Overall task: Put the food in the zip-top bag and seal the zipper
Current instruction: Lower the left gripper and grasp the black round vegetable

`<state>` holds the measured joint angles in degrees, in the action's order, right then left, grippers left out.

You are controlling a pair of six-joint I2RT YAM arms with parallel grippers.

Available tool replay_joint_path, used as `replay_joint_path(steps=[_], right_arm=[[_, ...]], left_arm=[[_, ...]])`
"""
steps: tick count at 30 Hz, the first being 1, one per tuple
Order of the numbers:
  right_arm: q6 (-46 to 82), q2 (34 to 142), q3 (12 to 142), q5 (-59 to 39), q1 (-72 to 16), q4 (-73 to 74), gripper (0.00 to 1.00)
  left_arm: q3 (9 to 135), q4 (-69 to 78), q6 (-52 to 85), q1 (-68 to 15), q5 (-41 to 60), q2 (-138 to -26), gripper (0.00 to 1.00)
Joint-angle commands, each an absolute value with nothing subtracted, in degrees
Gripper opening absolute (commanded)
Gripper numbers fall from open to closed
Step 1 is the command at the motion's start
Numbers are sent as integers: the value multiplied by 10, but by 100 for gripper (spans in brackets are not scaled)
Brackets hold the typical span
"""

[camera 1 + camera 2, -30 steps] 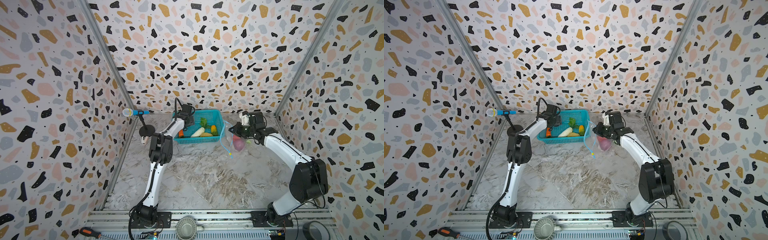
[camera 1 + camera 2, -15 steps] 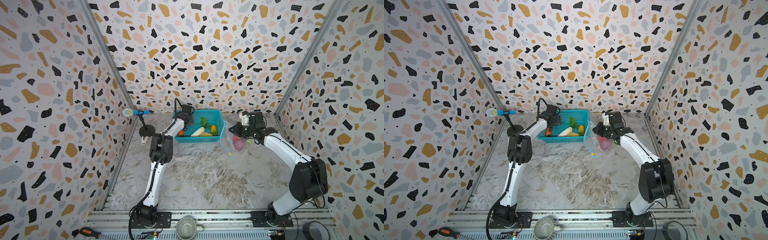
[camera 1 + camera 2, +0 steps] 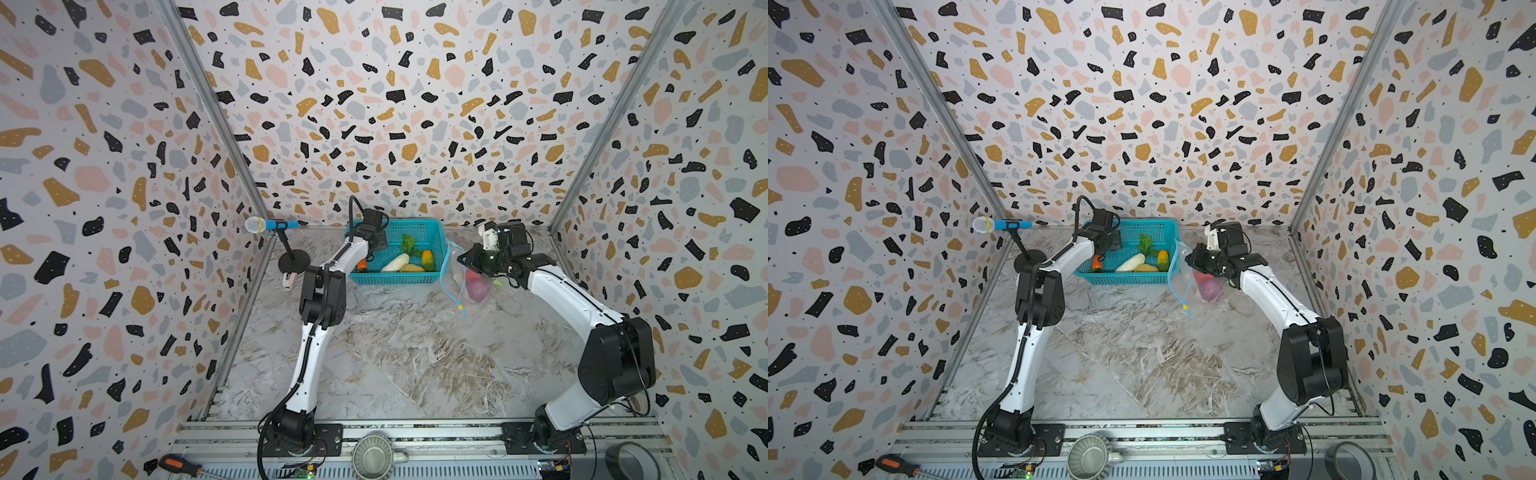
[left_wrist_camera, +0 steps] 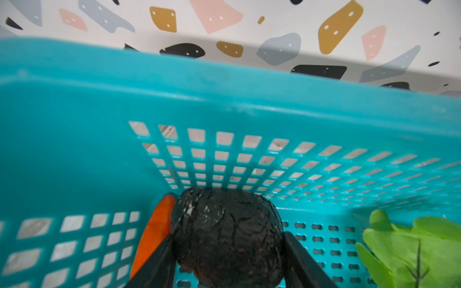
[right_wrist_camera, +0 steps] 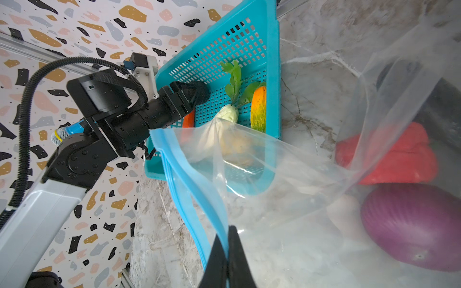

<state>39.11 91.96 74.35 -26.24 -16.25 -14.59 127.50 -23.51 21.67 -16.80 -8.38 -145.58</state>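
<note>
Teal mesh basket (image 3: 395, 277) is sitting at 12 o'clock on the marble table (image 3: 395, 353), against the back wall. Left gripper (image 4: 227, 237) is reaching down into the basket's 9 o'clock end. Its fingers (image 4: 159, 259) are standing partly open and pressing on both sides of the dark avocado (image 4: 224, 219). The avocado is filling the gap between them; can't tell if it is lifting off the basket floor. Orange carrot (image 4: 152, 232) is lying right beside the avocado, touching one finger.

Lying in the rest of the basket in both top views: white radish (image 3: 395, 262) at centre, green leaves (image 3: 409, 244) at its 12 o'clock, yellow potato (image 3: 411, 269) at the radish's 4 o'clock against the front wall, and orange-and-green gourd toward 3 o'clock.

Zip-top bag (image 5: 287, 199) is hanging just off the basket's 3 o'clock side, at roughly 1 o'clock on the table. Right gripper (image 5: 228, 249) is pinching the zipper (image 5: 189, 179), jaws fully closed on the light blue strip, and holding the mouth up. The strip is drooping toward 6 o'clock, with the yellow slider tab (image 3: 460, 308) dangling at its low end. Red pepper (image 5: 394, 159) and purple onion (image 5: 414, 224) are lying inside the bag, touching each other.
</note>
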Motion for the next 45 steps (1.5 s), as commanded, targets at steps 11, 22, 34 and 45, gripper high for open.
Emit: replay_joint_path(steps=[11, 22, 34, 45], right_arm=[[388, 923, 772, -266, -166, -151, 0], [390, 918, 764, -267, -169, -148, 0], [392, 921, 762, -266, -172, -145, 0], [386, 931, 772, -262, -173, -150, 0]], left_arm=[[1179, -215, 219, -173, -2, -1359, 59], [1091, -189, 222, -184, 21, -1303, 58], [1036, -179, 214, -191, 10, -1261, 56], [1062, -182, 207, -194, 29, -1209, 56]])
